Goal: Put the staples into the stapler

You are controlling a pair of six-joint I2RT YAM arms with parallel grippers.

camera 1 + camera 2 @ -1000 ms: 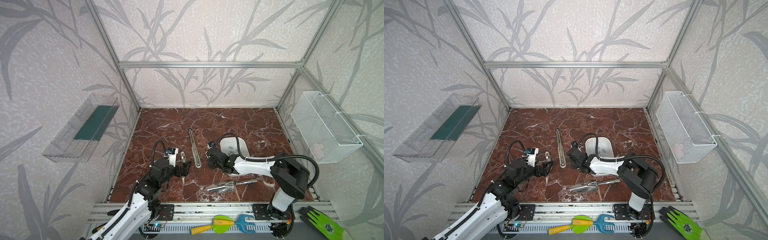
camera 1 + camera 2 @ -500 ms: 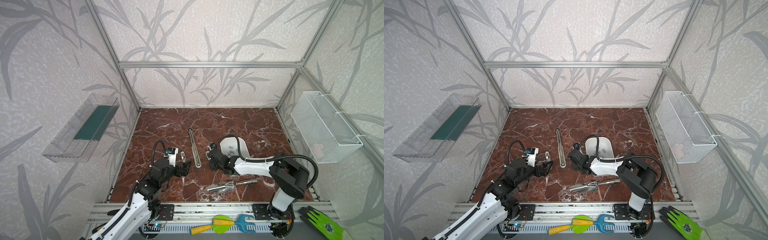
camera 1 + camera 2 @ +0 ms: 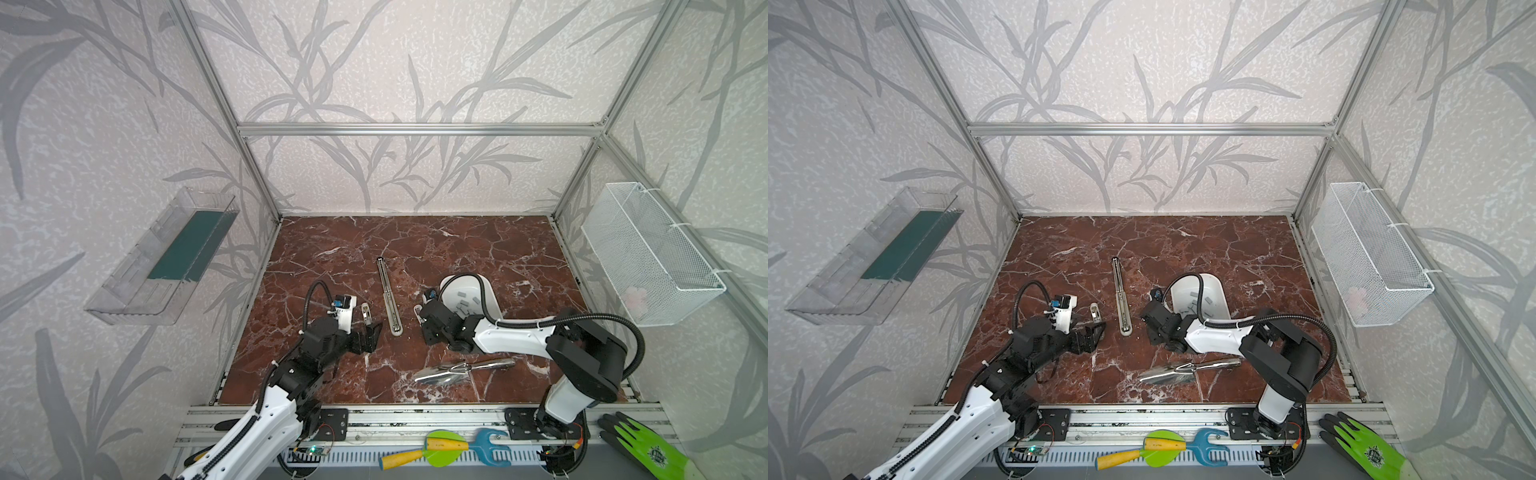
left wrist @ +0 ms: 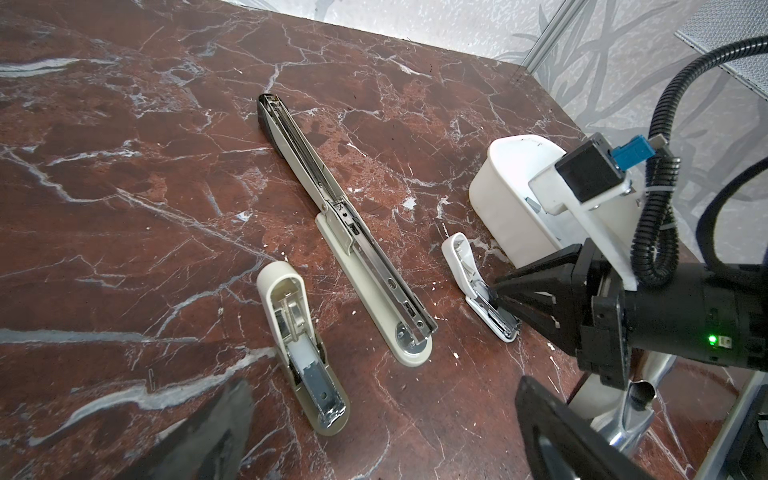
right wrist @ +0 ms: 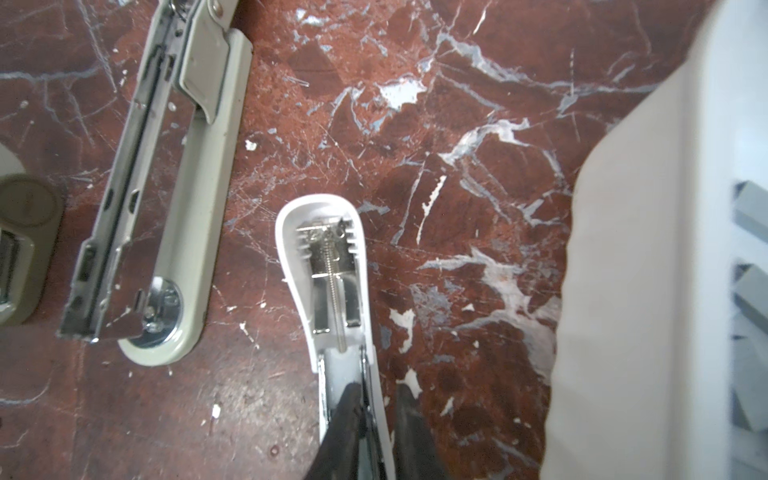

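Observation:
Three staplers lie open on the marble. A long one (image 3: 388,297) is in the middle, a beige one (image 4: 291,324) to its left and a small white one (image 5: 328,249) to its right. My right gripper (image 5: 379,388) is low over the white stapler's magazine. One finger sits inside the channel and the other outside, pinched on its side wall. Grey staples (image 3: 463,305) lie in the white bowl (image 3: 449,282) just behind that arm. My left gripper (image 4: 382,399) stands wide open just short of the beige stapler, holding nothing.
A metal trowel (image 3: 461,370) lies near the front edge under the right arm. A wire basket (image 3: 648,253) hangs on the right wall and a clear tray (image 3: 162,257) on the left wall. Plastic tools and a green glove (image 3: 648,449) rest on the front rail.
The right gripper's fingers have drawn together on the white stapler's wall. The left arm has stayed where it was, still open.

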